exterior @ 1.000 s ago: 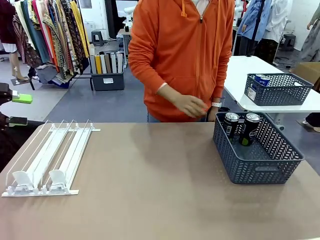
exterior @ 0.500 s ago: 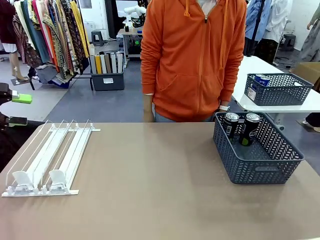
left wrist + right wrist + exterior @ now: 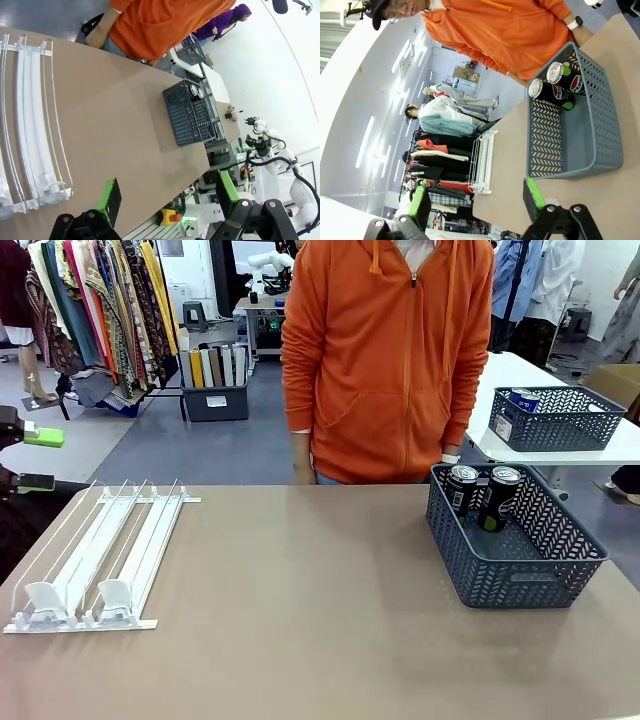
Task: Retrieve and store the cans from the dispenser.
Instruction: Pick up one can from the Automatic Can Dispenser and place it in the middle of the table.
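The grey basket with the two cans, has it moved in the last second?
No. The basket sits at the same spot against the table's far edge, both cans upright in its far end.

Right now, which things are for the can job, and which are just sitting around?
For the job:
- two black cans
- white dispenser, no cans in it
- grey basket holding the cans

Just sitting around:
- second basket on the white table behind
- clothes rack

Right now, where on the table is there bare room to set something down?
The broad middle of the table, between the dispenser at the robot's left and the grey basket at its right, is bare. The basket's near half is free too; its far end holds two black cans.
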You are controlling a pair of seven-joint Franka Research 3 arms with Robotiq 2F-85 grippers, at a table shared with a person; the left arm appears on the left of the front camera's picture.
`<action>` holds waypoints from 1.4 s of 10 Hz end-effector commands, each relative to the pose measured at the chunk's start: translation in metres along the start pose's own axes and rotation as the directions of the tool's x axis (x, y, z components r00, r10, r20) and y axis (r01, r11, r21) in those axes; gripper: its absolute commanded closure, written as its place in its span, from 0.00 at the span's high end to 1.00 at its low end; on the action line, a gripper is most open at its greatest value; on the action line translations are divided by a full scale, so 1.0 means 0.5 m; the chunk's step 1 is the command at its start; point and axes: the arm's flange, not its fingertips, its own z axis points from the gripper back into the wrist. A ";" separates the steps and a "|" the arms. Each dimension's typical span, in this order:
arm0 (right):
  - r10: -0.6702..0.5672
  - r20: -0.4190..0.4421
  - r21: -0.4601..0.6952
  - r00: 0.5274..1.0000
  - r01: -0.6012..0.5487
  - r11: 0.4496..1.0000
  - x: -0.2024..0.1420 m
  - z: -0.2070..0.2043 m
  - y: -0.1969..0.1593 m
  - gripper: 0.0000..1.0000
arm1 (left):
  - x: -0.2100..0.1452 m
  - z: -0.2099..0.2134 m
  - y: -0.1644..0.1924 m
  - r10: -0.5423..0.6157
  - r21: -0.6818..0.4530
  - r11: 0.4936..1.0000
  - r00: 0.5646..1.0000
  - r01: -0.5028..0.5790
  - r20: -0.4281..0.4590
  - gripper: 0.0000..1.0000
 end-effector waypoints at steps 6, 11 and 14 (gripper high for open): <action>0.026 0.016 0.024 1.000 -0.026 0.999 0.007 -0.003 0.003 1.00 | 0.003 -0.005 -0.002 -0.004 -0.015 1.000 1.000 0.004 0.010 1.00; 0.026 0.016 0.024 1.000 -0.026 0.999 0.007 -0.003 0.003 1.00 | 0.003 -0.005 -0.002 -0.004 -0.015 1.000 1.000 0.004 0.010 1.00; 0.026 0.016 0.024 1.000 -0.026 0.999 0.007 -0.003 0.003 1.00 | 0.003 -0.005 -0.002 -0.004 -0.015 1.000 1.000 0.004 0.010 1.00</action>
